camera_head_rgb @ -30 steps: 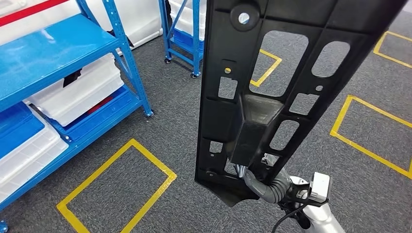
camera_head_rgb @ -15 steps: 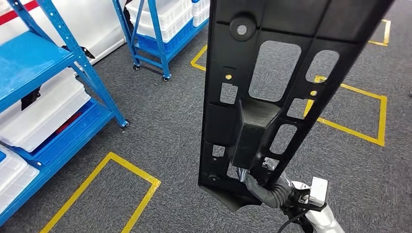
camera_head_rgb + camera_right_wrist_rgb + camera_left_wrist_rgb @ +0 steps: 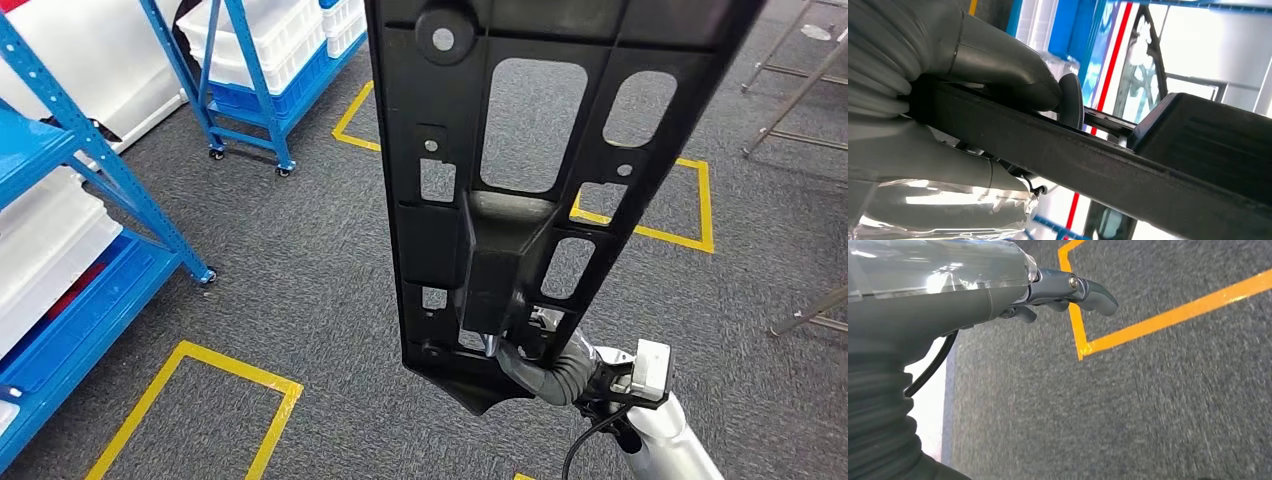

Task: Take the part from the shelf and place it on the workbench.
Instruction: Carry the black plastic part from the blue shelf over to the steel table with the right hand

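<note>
Grey ribbed rubber and a thick thumb: that's the right hand [image 3: 545, 372], clamped on the bottom edge of the part [image 3: 520, 190], a long black plastic panel with cut-out windows, held upright in front of the robot, well above the floor. From the right wrist view the thumb [image 3: 998, 70] presses on one face of the panel's edge [image 3: 1088, 155] with the rest of the hand on the other face, so the part is pinched between them.

Over to the left hand [image 3: 1068, 290]: it hangs above the grey carpet [image 3: 1148, 400], fingers curled loosely and apart, nothing in them, a corner of yellow tape [image 3: 1083, 347] beneath.

Out to the storage now. On the left, a blue shelf [image 3: 110, 190] carries white bins [image 3: 45, 245] on its lower level; what's inside them I can't tell. Further back, a second blue rack on wheels [image 3: 245, 95] holds more stacked white bins [image 3: 260, 35] over a blue crate [image 3: 250, 100]. Yellow tape rectangles [image 3: 200, 400] mark the carpet, and grey metal frame legs [image 3: 790, 100] stand at the far right. The right wrist view adds a red stripe [image 3: 1115, 47] on a bright white wall behind.
</note>
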`<state>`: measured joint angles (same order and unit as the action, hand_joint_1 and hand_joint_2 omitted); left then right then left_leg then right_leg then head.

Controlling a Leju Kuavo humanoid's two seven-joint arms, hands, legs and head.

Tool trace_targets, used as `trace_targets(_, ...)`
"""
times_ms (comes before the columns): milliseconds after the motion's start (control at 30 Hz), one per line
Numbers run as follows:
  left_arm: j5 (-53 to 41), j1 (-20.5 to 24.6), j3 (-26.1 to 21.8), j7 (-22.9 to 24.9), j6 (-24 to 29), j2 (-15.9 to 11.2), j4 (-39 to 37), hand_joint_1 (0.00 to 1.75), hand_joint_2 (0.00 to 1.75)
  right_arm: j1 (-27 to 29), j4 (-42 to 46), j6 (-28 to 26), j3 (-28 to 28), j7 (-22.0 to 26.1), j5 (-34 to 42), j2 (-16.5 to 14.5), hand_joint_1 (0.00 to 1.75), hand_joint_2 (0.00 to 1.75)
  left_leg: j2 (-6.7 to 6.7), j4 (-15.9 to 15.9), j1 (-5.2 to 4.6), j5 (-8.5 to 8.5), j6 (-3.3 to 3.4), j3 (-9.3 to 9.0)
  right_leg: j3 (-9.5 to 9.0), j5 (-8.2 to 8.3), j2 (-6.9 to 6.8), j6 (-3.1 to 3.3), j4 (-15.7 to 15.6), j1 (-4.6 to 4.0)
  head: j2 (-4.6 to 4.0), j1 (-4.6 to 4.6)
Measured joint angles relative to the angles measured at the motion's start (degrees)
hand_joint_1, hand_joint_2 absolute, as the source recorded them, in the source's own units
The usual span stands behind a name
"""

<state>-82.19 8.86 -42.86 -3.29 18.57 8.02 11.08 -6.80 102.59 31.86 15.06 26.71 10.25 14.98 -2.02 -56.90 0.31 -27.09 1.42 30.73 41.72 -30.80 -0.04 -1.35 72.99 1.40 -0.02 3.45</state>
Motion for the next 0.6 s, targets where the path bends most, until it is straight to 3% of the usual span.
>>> trace_targets(67,0.2,-0.1,0.0,0.1,0.0,0.0,0.0,0.00,1.75,-0.2,0.1,-0.3,0.1,0.0,0.0,0.0,1.75,1.75,-1.33,-0.1,-0.05,-0.37,-0.38,-0.17,-4.25,3.29,-2.07,-0.08,-7.7,0.06,0.00,0.00)
trace_targets(133,0.3,-0.2,0.0,0.1,0.0,0.1,0.0,0.00,1.75,-0.5,0.3,-0.4,0.2,0.2,0.0,0.0,1.75,1.75,-2.38,-0.3,-0.38,-0.80,-0.95,-0.29,-7.14,4.69,-3.92,0.38,-13.4,-0.33,0.00,0.01)
trace_targets(167,0.3,-0.3,0.0,0.3,0.0,0.1,0.0,0.00,1.75,-0.6,0.3,-0.4,0.3,0.2,0.1,0.0,1.75,1.75,-2.90,-0.3,-0.54,-0.95,-1.24,-0.39,-7.37,4.45,-4.14,0.69,-14.0,-0.60,0.00,0.01)
trace_targets(233,0.5,-0.5,-0.1,1.0,-0.2,0.1,0.0,0.00,1.75,-0.8,0.4,-0.4,0.4,0.3,0.2,0.0,1.75,1.75,-3.83,-0.3,-0.55,-1.23,-1.87,-0.70,-7.23,4.58,-2.81,1.37,-14.2,-0.73,0.00,0.01)
trace_targets(267,0.8,-0.7,-0.1,1.6,-0.3,0.1,0.0,0.00,1.75,-1.0,0.4,-0.4,0.5,0.3,0.3,0.0,1.75,1.75,-3.34,-0.6,-0.41,-1.70,-2.24,-0.73,-7.27,4.67,-2.20,1.74,-14.4,-0.66,0.00,0.01)
trace_targets(333,2.0,-1.3,-0.7,2.7,-0.5,0.0,0.0,0.00,1.75,-1.9,0.2,-0.4,0.9,0.4,0.7,0.0,1.75,1.75,-0.76,-4.6,-0.14,-4.37,-2.76,0.83,-7.39,4.92,-1.00,2.47,-14.8,-0.43,0.00,0.01)
trace_targets(367,2.8,-1.8,-1.2,3.1,-0.5,0.0,0.0,0.00,1.75,-2.5,0.0,-0.4,1.1,0.4,0.9,0.0,1.75,1.75,0.68,-8.3,-0.08,-6.35,-2.85,2.53,-7.39,4.95,-0.39,2.70,-14.8,-0.46,0.00,0.01)
trace_targets(433,4.5,-2.8,-2.4,3.7,-0.5,0.0,0.0,0.00,1.75,-3.8,-0.8,-0.4,1.4,0.0,1.2,0.0,1.75,1.75,1.63,-16.1,-0.08,-9.21,-2.86,6.45,-7.38,4.96,1.15,2.92,-14.8,-0.62,0.00,0.02)
trace_targets(467,5.2,-3.3,-3.0,3.9,-0.5,0.0,0.0,0.00,1.75,-4.6,-1.4,-0.5,1.6,-0.3,1.2,0.0,1.75,1.75,1.73,-17.7,-0.09,-9.10,-2.78,7.51,-7.39,4.96,1.97,2.96,-14.7,-0.70,0.00,0.02)
trace_targets(500,5.7,-3.6,-3.6,4.2,-0.5,0.0,0.0,0.00,1.75,-5.3,-1.9,-0.6,1.7,-0.5,1.3,0.0,1.75,1.75,1.88,-17.0,-0.09,-7.81,-2.61,7.54,-7.41,4.96,2.79,2.96,-14.6,-0.77,0.00,0.02)
trace_targets(533,5.9,-3.8,-4.0,4.4,-0.7,0.0,0.0,0.00,1.75,-6.0,-2.4,-0.7,1.8,-0.7,1.2,0.0,1.75,1.75,2.30,-13.9,-0.10,-5.58,-2.37,6.50,-7.45,4.94,3.54,2.93,-14.5,-0.80,0.00,0.02)
trace_targets(600,5.6,-4.0,-4.5,4.8,-1.0,0.0,0.0,0.00,1.75,-6.9,-2.7,-1.0,1.8,-0.8,1.1,0.0,1.75,1.75,4.81,-5.6,-0.05,-1.39,-1.80,3.30,-7.41,4.88,4.75,2.70,-14.3,-0.82,0.00,0.01)
